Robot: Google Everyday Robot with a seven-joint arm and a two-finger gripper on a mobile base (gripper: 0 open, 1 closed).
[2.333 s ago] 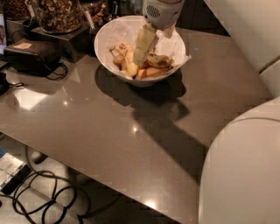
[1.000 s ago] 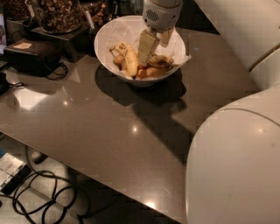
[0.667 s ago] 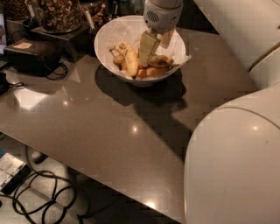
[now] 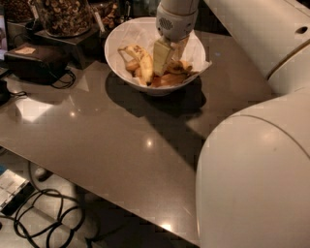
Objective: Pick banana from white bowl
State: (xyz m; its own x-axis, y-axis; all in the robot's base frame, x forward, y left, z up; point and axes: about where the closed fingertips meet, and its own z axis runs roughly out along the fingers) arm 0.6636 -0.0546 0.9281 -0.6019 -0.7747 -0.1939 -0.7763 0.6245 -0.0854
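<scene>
The white bowl point(image 4: 121, 38), lined with crumpled white paper, stands at the back of the grey table. A yellow banana point(image 4: 144, 57) mottled with brown lies in it, left of centre, with browner banana pieces point(image 4: 175, 73) to its right. My gripper point(image 4: 163, 60) reaches down into the bowl from above, right beside the yellow banana's right side and touching or nearly touching it. Its tip is hidden among the fruit.
A black box point(image 4: 36, 60) with a cable sits left of the bowl. Jars of nuts point(image 4: 63, 14) stand on a dark stand behind it. My white arm segments point(image 4: 256, 169) fill the right side. Cables point(image 4: 43, 213) lie on the floor below the table's front edge.
The gripper has sunk slightly deeper into the bowl next to the banana. My arm's big white segment has swung further into view at the right. The bowl has not moved.
</scene>
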